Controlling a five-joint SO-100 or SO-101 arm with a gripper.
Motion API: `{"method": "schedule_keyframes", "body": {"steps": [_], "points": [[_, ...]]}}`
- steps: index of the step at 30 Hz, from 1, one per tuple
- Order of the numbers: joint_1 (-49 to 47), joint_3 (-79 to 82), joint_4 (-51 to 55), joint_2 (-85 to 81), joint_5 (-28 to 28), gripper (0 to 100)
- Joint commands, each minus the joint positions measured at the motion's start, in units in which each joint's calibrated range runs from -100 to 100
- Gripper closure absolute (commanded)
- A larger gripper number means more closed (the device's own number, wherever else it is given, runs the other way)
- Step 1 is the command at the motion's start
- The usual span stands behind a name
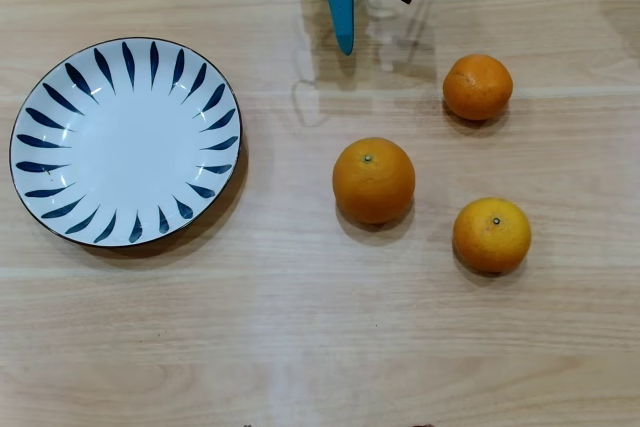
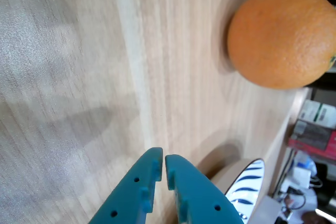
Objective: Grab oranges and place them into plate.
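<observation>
Three oranges lie on the wooden table in the overhead view: a slightly larger one (image 1: 373, 179) in the middle, one (image 1: 477, 87) at the back right and one (image 1: 491, 235) at the front right. The white plate (image 1: 125, 142) with navy leaf strokes sits at the left and holds nothing. My blue gripper (image 1: 345, 45) is at the top centre, shut and empty, apart from all the oranges. In the wrist view the gripper (image 2: 161, 157) has its fingertips together over bare table, with one orange (image 2: 283, 35) at the top right and the plate's rim (image 2: 247, 187) at the bottom right.
The light wood table (image 1: 300, 327) stretches between the plate and the oranges and across the front. In the wrist view, boxes and clutter (image 2: 315, 129) lie past the table's edge at the right.
</observation>
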Motion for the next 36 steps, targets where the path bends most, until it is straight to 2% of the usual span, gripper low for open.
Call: {"method": "schedule_keyframes", "body": {"steps": [1, 30, 33, 36], "points": [[0.59, 0.79, 0.11, -0.76, -0.07, 98], [-0.46, -0.57, 0.36, -0.17, 0.30, 98], [-0.54, -5.09, 5.52, 3.72, 0.30, 98], [-0.22, -17.77, 8.27, 12.09, 0.35, 98]]}}
